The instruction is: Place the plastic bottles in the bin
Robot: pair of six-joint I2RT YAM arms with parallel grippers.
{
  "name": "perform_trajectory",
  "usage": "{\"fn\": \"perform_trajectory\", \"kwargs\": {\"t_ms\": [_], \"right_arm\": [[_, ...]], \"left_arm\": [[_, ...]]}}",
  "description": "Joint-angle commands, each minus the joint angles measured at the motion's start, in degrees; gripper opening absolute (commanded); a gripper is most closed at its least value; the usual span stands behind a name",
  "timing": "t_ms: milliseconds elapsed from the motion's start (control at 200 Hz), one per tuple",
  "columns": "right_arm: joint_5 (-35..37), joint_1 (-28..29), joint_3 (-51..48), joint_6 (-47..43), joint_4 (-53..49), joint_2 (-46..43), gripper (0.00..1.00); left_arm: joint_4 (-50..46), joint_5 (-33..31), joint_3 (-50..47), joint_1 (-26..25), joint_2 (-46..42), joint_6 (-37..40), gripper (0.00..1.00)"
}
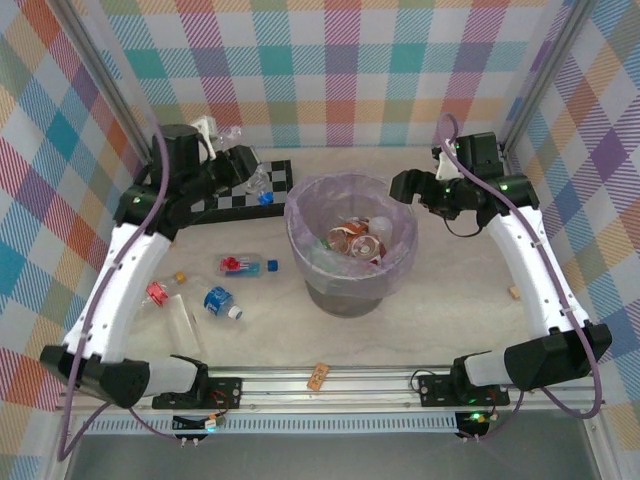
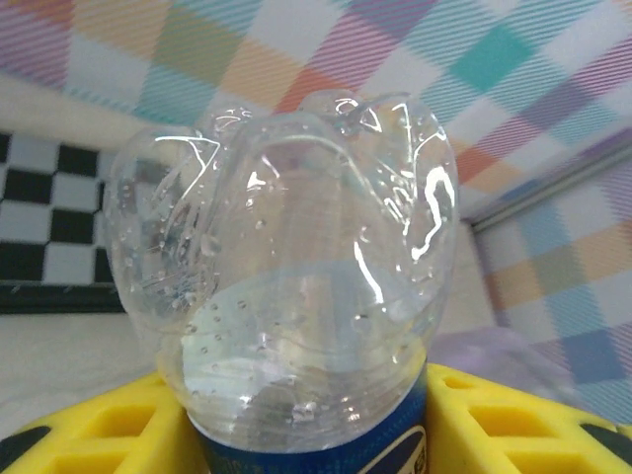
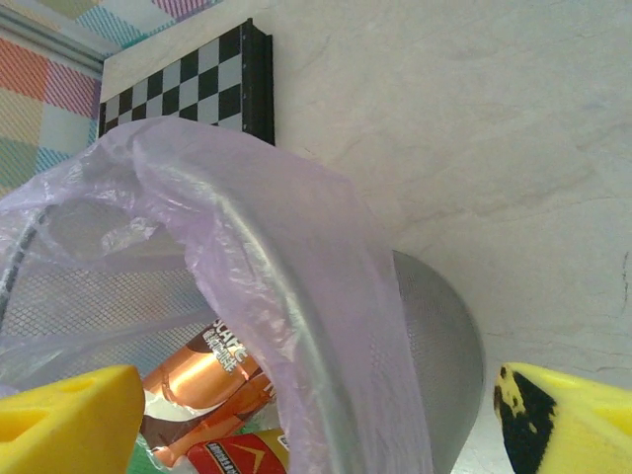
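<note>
I had the left gripper (image 2: pixel 306 439) clamped on a clear plastic bottle with a blue label (image 2: pixel 296 276), one yellow pad (image 2: pixel 94 425) pressed to each side of it. The bottle's long axis ran straight out from the gripper, with its lobed base pointing back toward the wrist. Its cap end pointed away from the wrist. From overhead, the left gripper (image 1: pixel 246 168) held the bottle (image 1: pixel 258 181) over the black-and-white chequered board (image 1: pixel 228 201), at ten o'clock from the round grey bin lined with a lilac plastic bag (image 1: pixel 300 215).

The right gripper (image 3: pixel 316 434) had its jaws wide apart and nothing between them. It sat at the bin's rim (image 3: pixel 296 326) at two o'clock (image 1: pixel 403 186). Brown-orange labelled bottles (image 1: pixel 355 240) lay inside the bin.

At nine o'clock from the bin, a clear bottle with red inside (image 1: pixel 243 266) lay on the pale table (image 1: pixel 450 320), its blue cap pointing to three o'clock. Just below it, a blue-labelled bottle (image 1: pixel 217 300) pointed its white cap toward four o'clock.
</note>
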Motion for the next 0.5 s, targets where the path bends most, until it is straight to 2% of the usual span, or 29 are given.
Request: {"fn": "perform_trajectory", "kwargs": {"t_ms": [0,300,400,495], "right_arm": [[0.5,-0.1,0.1,-1.3,-1.2,-1.1,0.92],[0.3,-0.1,-0.6,-0.6,-1.6,-2.0,0.93],[1.4,-0.3,-1.2,-0.4,-1.4,-3.1,0.93],[2.0,-0.6,-1.3,-0.5,-1.6,-4.0,0.93]], "left_arm": [[-3.5,0.6,5.2,-3.8,-0.6,0.4,0.47],[-2.3,1.6,12.6,-23.1,9.7,0.8,0.39],[-0.9,1.5,13.9,-26.9,14.6,0.2,0.37],[0.1,1.0,13.9,-28.4,18.2,-0.7,0.36]]}}
